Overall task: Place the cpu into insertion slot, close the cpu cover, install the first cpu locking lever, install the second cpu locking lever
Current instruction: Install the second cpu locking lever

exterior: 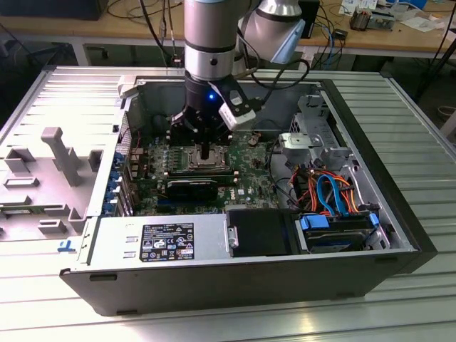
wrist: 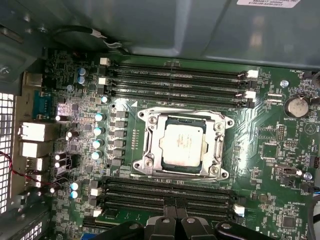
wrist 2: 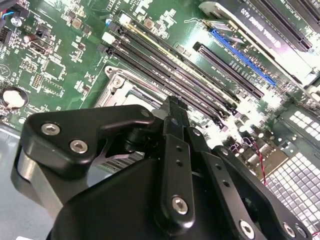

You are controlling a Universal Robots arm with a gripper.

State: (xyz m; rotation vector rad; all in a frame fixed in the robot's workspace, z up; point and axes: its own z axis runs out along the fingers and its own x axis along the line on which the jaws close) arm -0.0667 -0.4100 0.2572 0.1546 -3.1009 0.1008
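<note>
The cpu (wrist: 183, 145) sits flat inside the insertion slot (wrist: 150, 165), its dull silver top showing through the window of the cpu cover (wrist: 220, 150), which lies down over the socket with screw heads at its corners. Nearest to the viewer in the exterior view, the open computer case (exterior: 214, 285) rests on a ribbed metal worktop (exterior: 399, 313), with a silver power supply (exterior: 157, 242) along its front wall and blue and orange cables (exterior: 331, 192) toward the exterior view's right. Behind these lies the green motherboard (exterior: 249, 178), and the gripper (exterior: 205, 152) hangs directly above the socket, fingers (wrist 2: 172, 125) pressed together with nothing between them and not touching the chip. In the first wrist view, long black memory slots (wrist: 175, 80) run along both sides of the socket. Farther back, the arm (exterior: 210, 35) rises out of the case, and a wooden bench (exterior: 356, 35) with loose items stands beyond.
</note>
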